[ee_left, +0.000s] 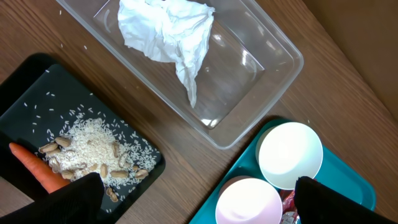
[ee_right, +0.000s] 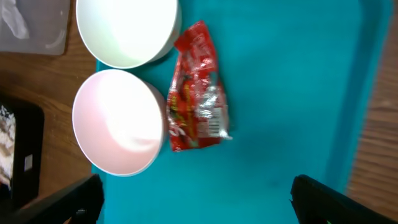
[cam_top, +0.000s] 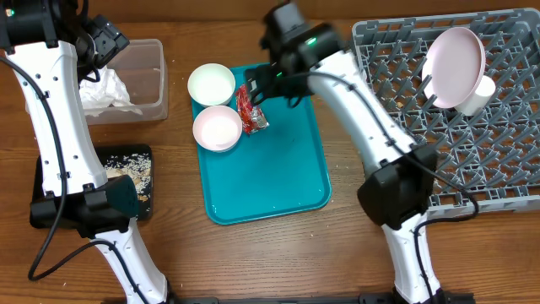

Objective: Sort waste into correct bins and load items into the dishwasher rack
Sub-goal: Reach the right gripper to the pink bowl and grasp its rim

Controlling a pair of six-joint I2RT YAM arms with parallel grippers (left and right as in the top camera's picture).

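Observation:
A red snack wrapper (cam_top: 251,110) lies on the teal tray (cam_top: 278,186), beside a white bowl (cam_top: 211,83) and a pink bowl (cam_top: 218,128). My right gripper (cam_top: 258,84) hovers over the wrapper, open and empty. In the right wrist view the wrapper (ee_right: 196,90) lies ahead of the open jaws (ee_right: 199,199), right of the pink bowl (ee_right: 118,121) and the white bowl (ee_right: 127,28). My left gripper (cam_top: 103,42) is open and empty above the clear bin (cam_top: 152,80), which holds a crumpled white tissue (ee_left: 171,31). The left wrist view shows its jaws (ee_left: 199,199) spread wide.
A black tray (cam_top: 139,156) with rice, nuts and a carrot piece (ee_left: 37,171) sits at the left front. The grey dishwasher rack (cam_top: 506,143) at the right holds a pink plate (cam_top: 456,55) and a white cup (cam_top: 479,97).

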